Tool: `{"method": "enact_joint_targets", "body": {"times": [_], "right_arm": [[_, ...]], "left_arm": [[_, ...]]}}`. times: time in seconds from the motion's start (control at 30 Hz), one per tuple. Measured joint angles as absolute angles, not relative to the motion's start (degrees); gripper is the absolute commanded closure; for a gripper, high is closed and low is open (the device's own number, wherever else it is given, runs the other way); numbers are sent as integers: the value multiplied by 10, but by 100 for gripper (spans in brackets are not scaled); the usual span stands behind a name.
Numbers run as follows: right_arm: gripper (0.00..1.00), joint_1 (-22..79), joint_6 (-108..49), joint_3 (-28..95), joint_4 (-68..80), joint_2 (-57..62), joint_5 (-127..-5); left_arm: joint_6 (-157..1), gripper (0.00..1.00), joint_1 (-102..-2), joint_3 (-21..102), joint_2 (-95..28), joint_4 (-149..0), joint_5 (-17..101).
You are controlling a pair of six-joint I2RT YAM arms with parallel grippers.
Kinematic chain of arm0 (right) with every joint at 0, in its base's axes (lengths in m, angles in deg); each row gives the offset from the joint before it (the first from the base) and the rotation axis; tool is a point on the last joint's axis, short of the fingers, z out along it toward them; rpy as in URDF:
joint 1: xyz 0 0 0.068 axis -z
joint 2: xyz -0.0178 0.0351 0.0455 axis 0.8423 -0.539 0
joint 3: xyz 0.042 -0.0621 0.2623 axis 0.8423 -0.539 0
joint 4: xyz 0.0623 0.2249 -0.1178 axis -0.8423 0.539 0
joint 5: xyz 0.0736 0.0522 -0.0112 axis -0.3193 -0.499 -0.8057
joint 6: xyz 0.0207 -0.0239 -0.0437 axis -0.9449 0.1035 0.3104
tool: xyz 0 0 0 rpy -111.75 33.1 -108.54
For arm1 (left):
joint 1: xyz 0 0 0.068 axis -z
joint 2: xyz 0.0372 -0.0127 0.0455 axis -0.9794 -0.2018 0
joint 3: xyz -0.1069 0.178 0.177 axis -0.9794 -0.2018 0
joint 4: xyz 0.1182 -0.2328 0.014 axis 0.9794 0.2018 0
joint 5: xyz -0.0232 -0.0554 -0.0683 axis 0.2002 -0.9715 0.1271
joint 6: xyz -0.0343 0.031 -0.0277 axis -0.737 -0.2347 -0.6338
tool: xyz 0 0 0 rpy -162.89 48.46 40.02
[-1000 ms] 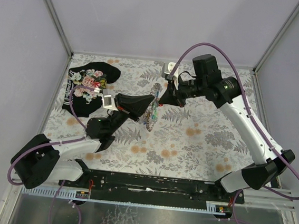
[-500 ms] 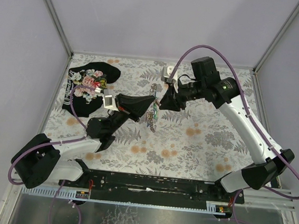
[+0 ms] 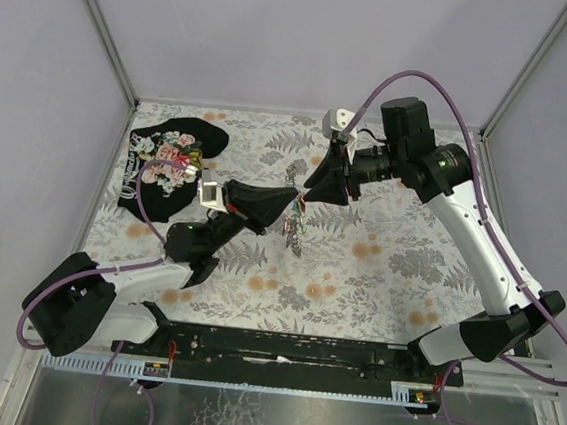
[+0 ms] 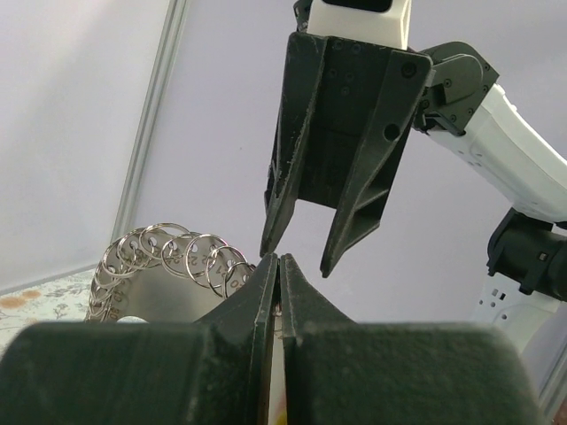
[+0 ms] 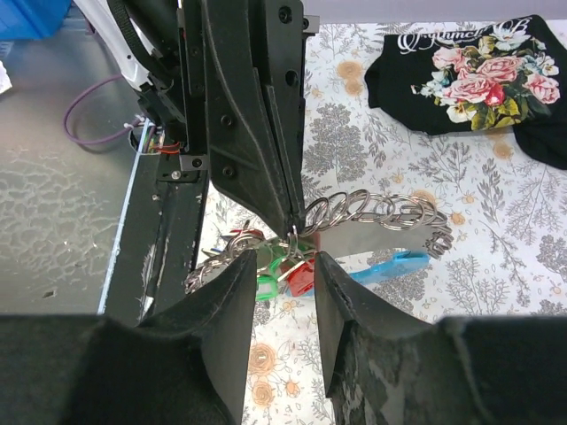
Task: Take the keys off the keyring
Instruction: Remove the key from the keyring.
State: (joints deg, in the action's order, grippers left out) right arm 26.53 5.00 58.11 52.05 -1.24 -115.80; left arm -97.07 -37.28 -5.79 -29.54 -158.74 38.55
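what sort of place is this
Probably a robot lab cell: left arm and right arm bolted to a black rail, plain lilac walls with metal struts, a floral-covered table.

The table (image 3: 388,273) has a pale covering printed with grey ferns and orange blossoms. A crumpled black rose-printed cloth (image 3: 168,161) lies in its far left corner.

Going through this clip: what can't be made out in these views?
Top view: the keys too small to count, partly under the left gripper.
Left wrist view: keys hidden below its shut fingers; only the keyring coils show.
Right wrist view: the right gripper fingers cover some keys.
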Motion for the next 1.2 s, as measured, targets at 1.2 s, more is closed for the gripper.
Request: {"method": "enact_joint_targets", "body": {"times": [1.2], "right_arm": [[100, 265, -2, 509, 437, -13, -1231]], "left_arm": [[-987, 100, -373, -54, -295, -1592, 372]]}}
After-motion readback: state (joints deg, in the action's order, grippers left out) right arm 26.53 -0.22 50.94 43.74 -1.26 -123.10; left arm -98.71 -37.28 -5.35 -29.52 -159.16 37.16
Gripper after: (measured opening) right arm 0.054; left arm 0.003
